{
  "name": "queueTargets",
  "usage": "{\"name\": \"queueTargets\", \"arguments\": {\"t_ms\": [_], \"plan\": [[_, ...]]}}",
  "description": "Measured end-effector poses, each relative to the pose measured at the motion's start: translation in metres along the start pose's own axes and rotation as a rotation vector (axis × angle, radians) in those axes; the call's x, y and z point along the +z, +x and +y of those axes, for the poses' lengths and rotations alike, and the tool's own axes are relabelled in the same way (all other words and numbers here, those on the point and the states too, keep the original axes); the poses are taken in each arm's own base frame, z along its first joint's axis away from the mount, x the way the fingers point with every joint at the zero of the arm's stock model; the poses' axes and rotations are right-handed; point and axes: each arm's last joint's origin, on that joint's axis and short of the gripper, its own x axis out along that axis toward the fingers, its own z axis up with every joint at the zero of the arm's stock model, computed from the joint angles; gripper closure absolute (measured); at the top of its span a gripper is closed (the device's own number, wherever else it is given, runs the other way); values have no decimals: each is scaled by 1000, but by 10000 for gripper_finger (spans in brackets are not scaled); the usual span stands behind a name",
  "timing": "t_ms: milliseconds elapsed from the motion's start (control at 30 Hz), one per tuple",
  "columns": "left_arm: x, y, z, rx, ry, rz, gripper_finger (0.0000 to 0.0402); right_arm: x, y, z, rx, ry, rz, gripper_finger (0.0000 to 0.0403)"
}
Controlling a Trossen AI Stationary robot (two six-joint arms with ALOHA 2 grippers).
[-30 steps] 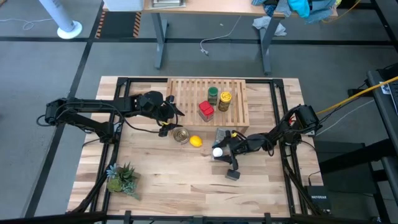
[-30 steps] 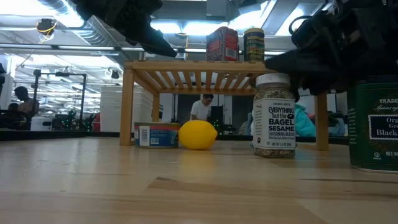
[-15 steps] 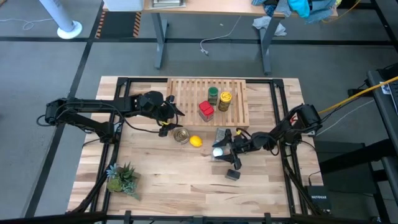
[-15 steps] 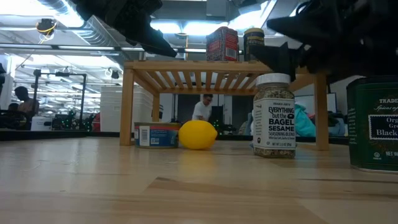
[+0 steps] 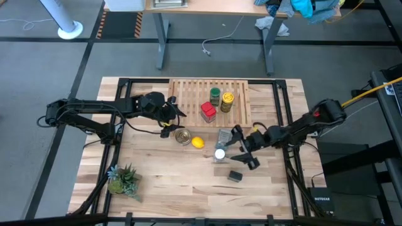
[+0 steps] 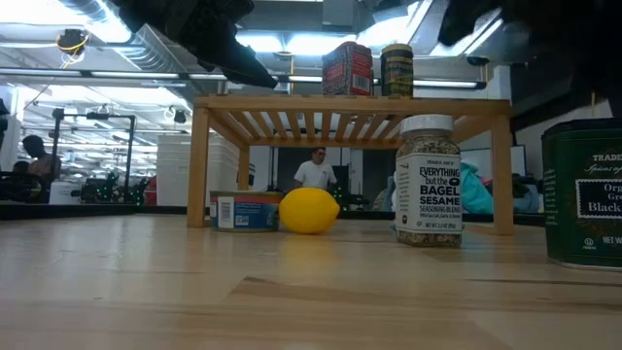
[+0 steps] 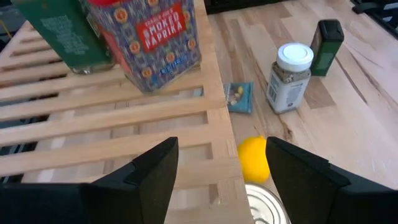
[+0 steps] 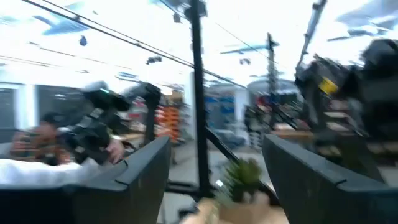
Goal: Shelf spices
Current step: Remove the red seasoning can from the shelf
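Left gripper (image 5: 168, 117) hangs at the left edge of the wooden shelf (image 5: 188, 94), a little left of centre in the high view, its fingers (image 7: 149, 171) spread wide and holding nothing. On the shelf stand the red paprika tin (image 5: 208, 112), the green-lidded jar (image 5: 215, 95) and the yellow-lidded jar (image 5: 227, 101). Below the shelf in the frame, on the tabletop (image 5: 157, 182), lie a silver round tin (image 5: 183, 136), a lemon (image 5: 197, 142), a flat blue packet (image 5: 224, 134) and the white-lidded bagel-seasoning jar (image 5: 219, 154), upright. Lower still sits the dark grey tin (image 5: 235, 177). Right gripper (image 5: 241, 145) is just right of the white-lidded jar, apart from it, jaws wide open and empty.
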Motion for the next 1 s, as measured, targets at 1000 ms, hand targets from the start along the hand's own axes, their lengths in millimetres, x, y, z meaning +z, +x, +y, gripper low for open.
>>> {"name": "queueTargets", "arguments": {"t_ms": [1000], "plan": [[0, 40, 41, 232, 90, -158, 164, 49, -19, 1, -209, -152, 94, 143]]}}
